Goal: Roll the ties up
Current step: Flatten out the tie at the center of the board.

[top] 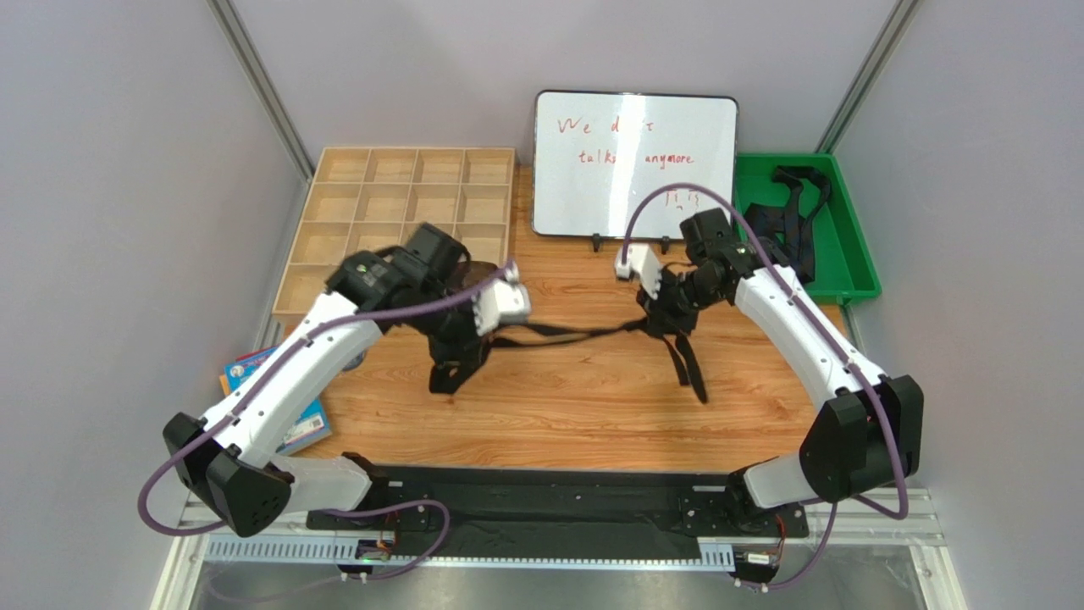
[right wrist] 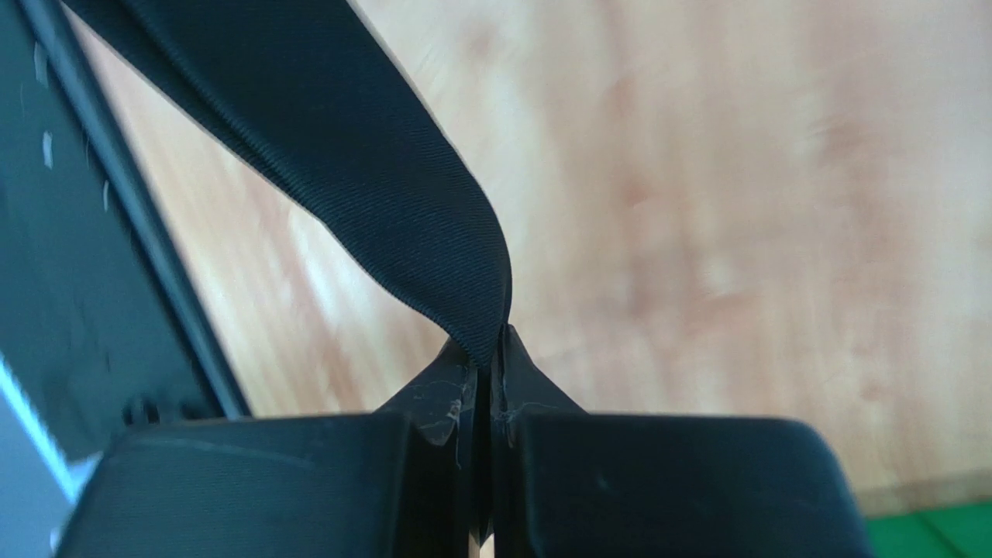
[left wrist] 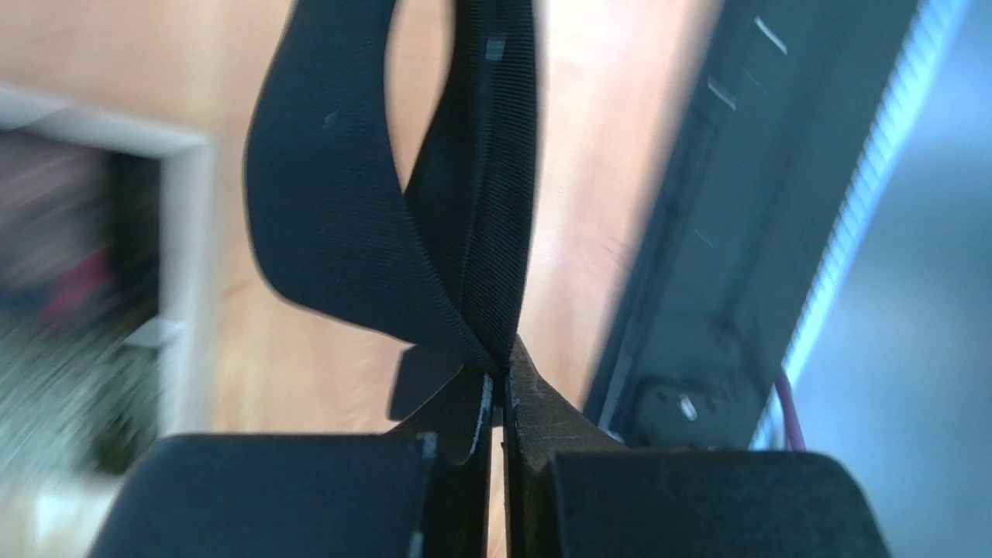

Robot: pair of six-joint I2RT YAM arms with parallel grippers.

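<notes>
A plain black tie [top: 573,332] hangs stretched above the wooden table between my two grippers. My left gripper [top: 461,333] is shut on its left part, and the end is clear of the table [top: 448,376]. In the left wrist view the folded black fabric [left wrist: 466,209] rises from the closed fingertips [left wrist: 503,384]. My right gripper [top: 672,313] is shut on the tie's right part, with a tail hanging down [top: 691,369]. In the right wrist view the black band [right wrist: 384,198] runs up left from the closed fingertips [right wrist: 498,343]. More black ties [top: 779,216] lie in the green tray.
A wooden compartment box [top: 395,203] stands at the back left. A whiteboard [top: 634,163] stands at the back centre. The green tray [top: 853,242] sits at the back right. A blue book [top: 274,394] lies at the left under my left arm.
</notes>
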